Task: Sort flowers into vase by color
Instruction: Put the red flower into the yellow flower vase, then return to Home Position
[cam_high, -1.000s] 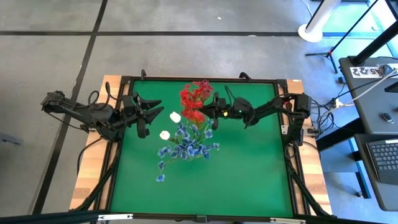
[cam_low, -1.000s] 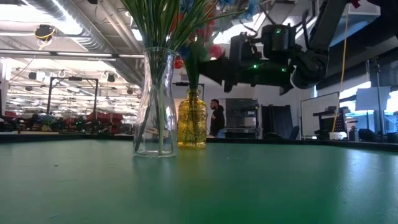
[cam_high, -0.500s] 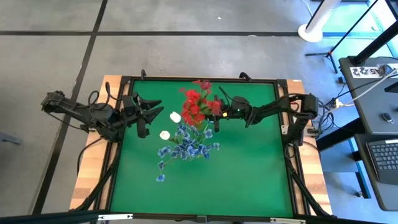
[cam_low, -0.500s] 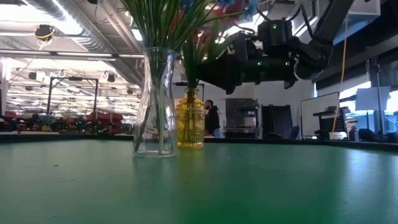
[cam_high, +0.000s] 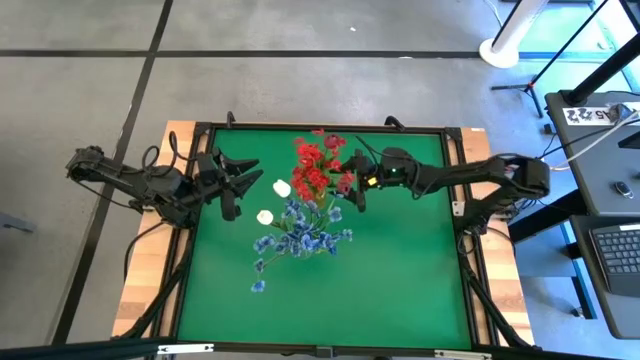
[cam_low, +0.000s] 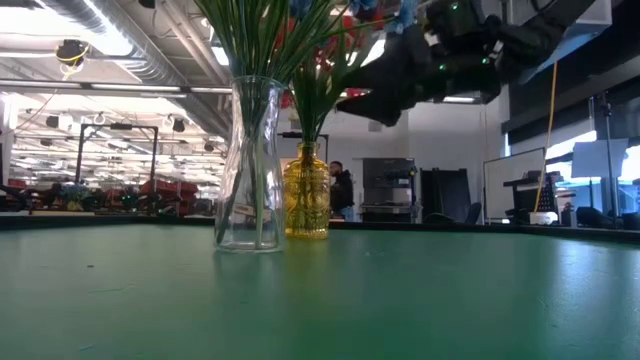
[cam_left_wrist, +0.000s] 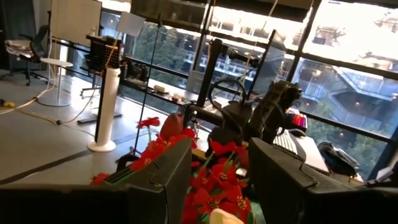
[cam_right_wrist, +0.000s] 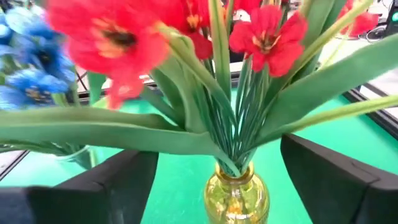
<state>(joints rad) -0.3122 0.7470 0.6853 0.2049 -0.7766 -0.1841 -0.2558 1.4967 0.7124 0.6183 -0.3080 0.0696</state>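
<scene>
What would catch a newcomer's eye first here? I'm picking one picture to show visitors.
The red flowers stand out most, bunched in a yellow glass vase near the far middle of the green table. Right beside them, blue flowers and white buds fill a clear glass vase. The right gripper hangs open just next to the red bunch, while the left gripper waits at the table's left side.

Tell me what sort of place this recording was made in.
Probably a robotics lab or workshop in a large open industrial hall: exposed ceiling ducts overhead, rows of workbenches behind the green table, and a desk with a keyboard beside the rig.
</scene>
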